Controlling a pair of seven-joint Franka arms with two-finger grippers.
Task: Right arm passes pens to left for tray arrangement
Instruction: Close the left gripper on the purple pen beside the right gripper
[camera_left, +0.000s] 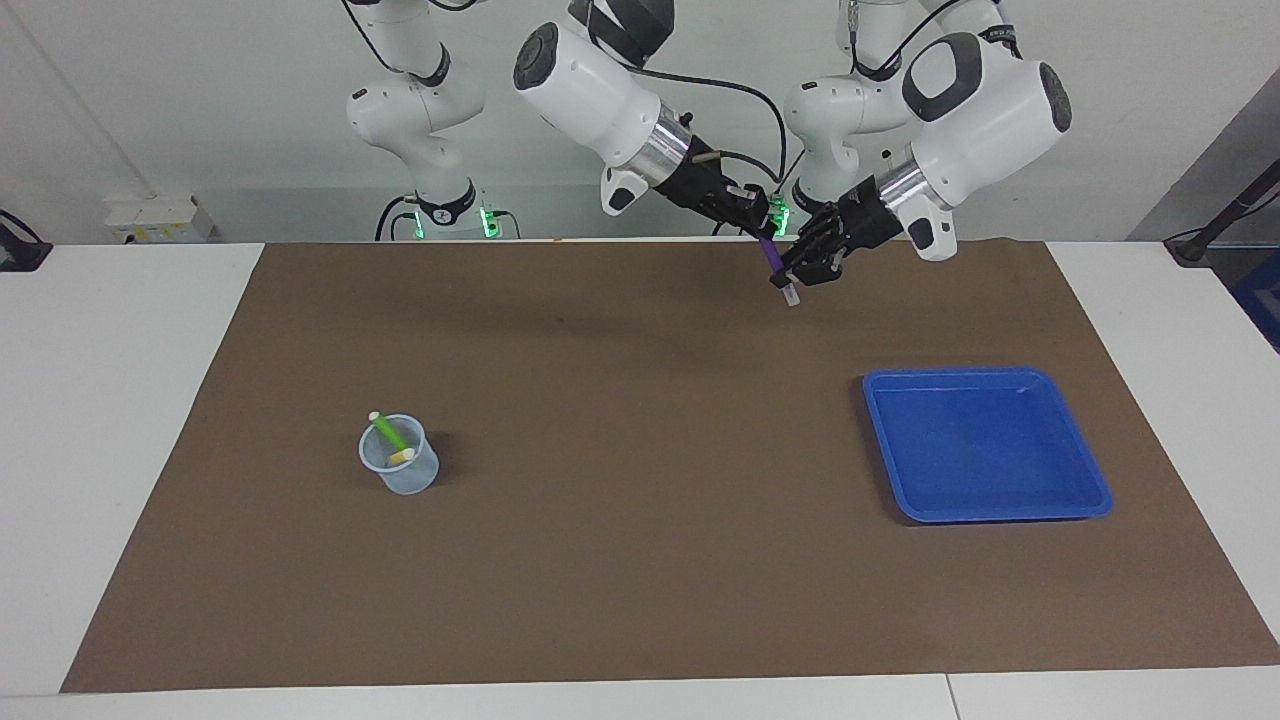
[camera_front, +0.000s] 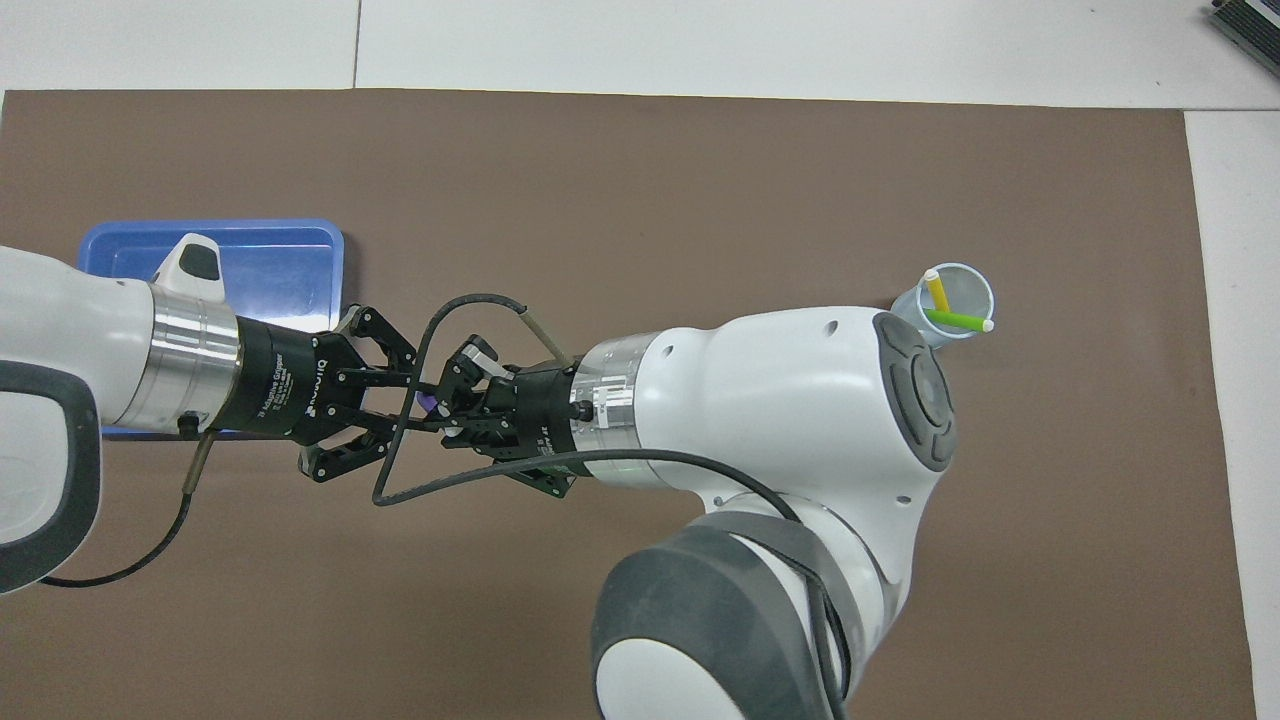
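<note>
Nearest the robots, both grippers meet in the air over the brown mat (camera_left: 620, 480), close to the mat's edge at the robots' side and somewhat toward the left arm's end; the right gripper (camera_left: 762, 232) is pinched on the upper end of the purple pen (camera_left: 772, 260), which hangs slanted with its pale tip lowest; the left gripper (camera_left: 790, 280) is closing its fingers around the pen's lower part, but does not hold it yet; in the overhead view only a small purple spot (camera_front: 427, 403) shows between the two black heads, and the right arm's cable loops just beside them.

Farther out, toward the left arm's end, the blue tray (camera_left: 1085, 470) lies flat on the mat with nothing in it; its rim stands apart from the mat's side edge and from the mat's edge farthest from the robots; bare mat lies between it and the pen above.

Toward the right arm's end, well apart from the tray, the clear cup (camera_left: 408, 478) stands upright on the mat; the green pen (camera_left: 388, 433) and the yellow pen (camera_front: 938, 293) lean in it, their ends over its rim; a wide stretch of bare mat runs between cup and tray; the mat's edges leave a band of white table (camera_left: 120, 400) on all sides but the robots'.
</note>
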